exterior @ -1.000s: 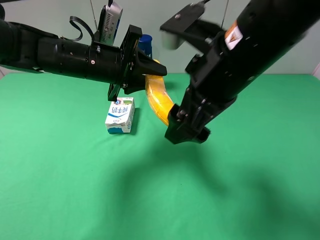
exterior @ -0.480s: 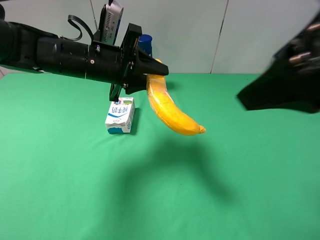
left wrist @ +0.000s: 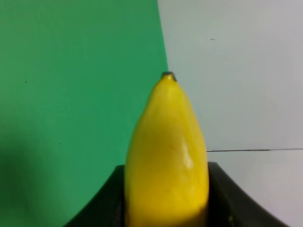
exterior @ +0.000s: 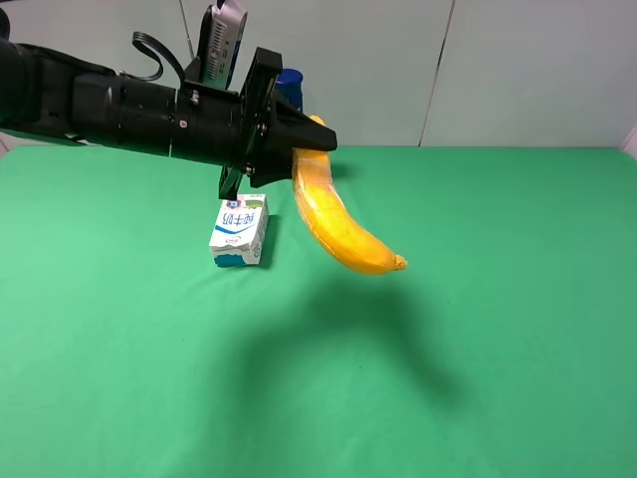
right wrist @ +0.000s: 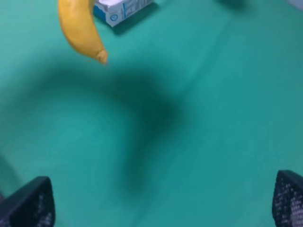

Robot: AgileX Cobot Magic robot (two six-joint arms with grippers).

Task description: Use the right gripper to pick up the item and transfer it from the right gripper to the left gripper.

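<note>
One grip carries everything now. In the high view, your left gripper (exterior: 302,149) is clamped on the stem end of the banana (exterior: 336,217). The fruit hangs in the air over the green table (exterior: 518,329) with its free tip pointing down, near the milk carton (exterior: 240,230) but not touching it. I judge the handover done. What remains asks only that you keep the clamp firm, since most of the fruit hangs beyond the jaws. A blue-capped bottle (exterior: 290,86) peeks from behind the arm, mostly hidden.

From the left wrist, black fingers (left wrist: 106,203) flank the banana, and its gripped end is cut off.

From the right wrist, which is blurred, your right gripper (right wrist: 161,201) is spread wide and empty, well apart from the banana. No sticker can be made out.
</note>
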